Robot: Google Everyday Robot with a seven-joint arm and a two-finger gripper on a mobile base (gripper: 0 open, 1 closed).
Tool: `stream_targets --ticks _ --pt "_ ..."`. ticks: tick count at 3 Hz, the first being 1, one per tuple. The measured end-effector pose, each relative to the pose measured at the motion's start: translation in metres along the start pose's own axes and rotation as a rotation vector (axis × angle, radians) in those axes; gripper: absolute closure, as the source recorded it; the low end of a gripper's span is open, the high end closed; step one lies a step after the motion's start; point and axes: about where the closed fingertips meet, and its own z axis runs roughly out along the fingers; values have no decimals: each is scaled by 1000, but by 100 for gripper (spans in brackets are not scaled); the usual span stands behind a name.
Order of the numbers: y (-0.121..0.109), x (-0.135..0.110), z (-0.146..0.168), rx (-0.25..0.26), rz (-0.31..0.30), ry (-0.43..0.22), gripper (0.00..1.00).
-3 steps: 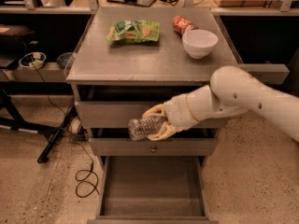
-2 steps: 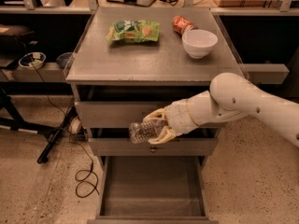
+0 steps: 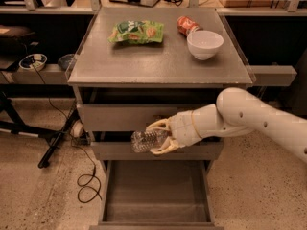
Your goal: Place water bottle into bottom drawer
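The bottom drawer point(image 3: 156, 190) is seen nearest, pulled fully out, its flat grey floor exposed. Above its back part, in front of the closed middle drawer front point(image 3: 120, 150), the water bottle point(image 3: 145, 141) is held in the air. Its long axis is laid level, parallel to the drawer fronts. One end is pointed toward the picture's left and is left free; the other end is hidden within the grip, so which end carries the cap cannot be told.

The bottle is grasped by the gripper point(image 3: 160, 138), whose pale jaws are clenched on it from above and below, one finger point(image 3: 157, 125) being arched over the top and the other curled beneath. The white arm point(image 3: 259, 121) is brought in from the picture's right, bent at a rounded joint, the wrist being stretched level toward the left.

Farther back, on the desk point(image 3: 158, 63), a white bowl point(image 3: 205, 43) is set near the right edge, with a red can point(image 3: 184, 25) lying just behind it and a green snack bag point(image 3: 136, 31) placed to the left.
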Motion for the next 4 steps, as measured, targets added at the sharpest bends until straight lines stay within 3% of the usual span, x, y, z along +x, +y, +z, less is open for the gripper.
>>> stream_targets --ticks 2,3,4 --pt "42 37 14 131 63 54 100" --pt "70 65 23 170 120 105 100" --pt "87 82 32 168 157 91 100"
